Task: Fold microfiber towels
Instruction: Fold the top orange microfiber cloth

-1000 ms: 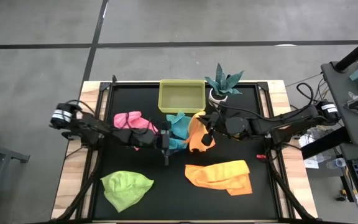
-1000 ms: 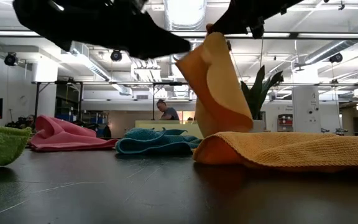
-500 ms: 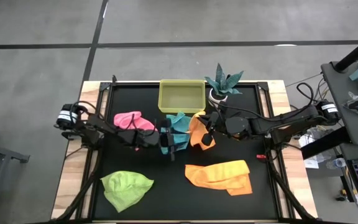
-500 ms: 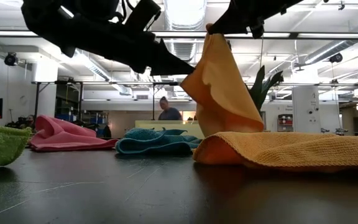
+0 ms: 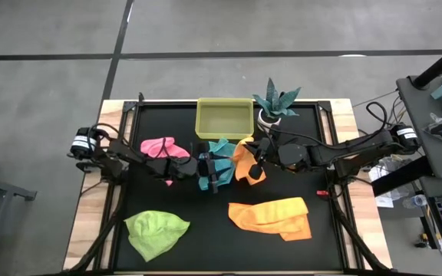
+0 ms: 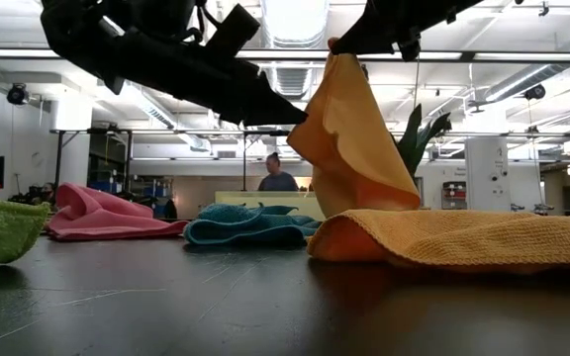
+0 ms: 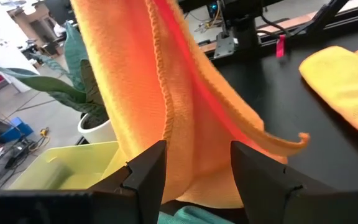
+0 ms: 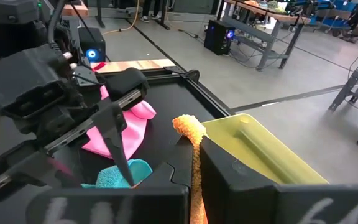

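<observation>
Your right gripper (image 5: 255,159) was clamped on the top corner of one orange towel (image 5: 243,162), holding it up off the table so it hung in a loose cone near mid-table, in front of the yellow tray (image 5: 224,117) and the plant (image 5: 276,103). Your left gripper (image 5: 214,170) had its fingers apart, reaching in over the blue towel (image 5: 219,157) toward the hanging cloth; in its wrist view the fingers (image 7: 146,171) framed the lower fold without touching it.

Here is where it could have slipped. You held the towel by a single corner, so the free edge was curled and twisted. If the left jaws had closed where they stood, they would likely have pinched two layers or a mid-fold instead of a clean corner, and the fold would have come out skewed. The blue towel lay directly under the left fingers, so a low approach could have snagged it and dragged it along. A sideways pull against the right grip could also have yanked the corner free.

The second orange towel (image 5: 272,217) lay flat nearer the front, the pink one (image 5: 162,147) to the left of the blue, and the green one (image 5: 156,231) at the front left, all crumpled and unfolded.
</observation>
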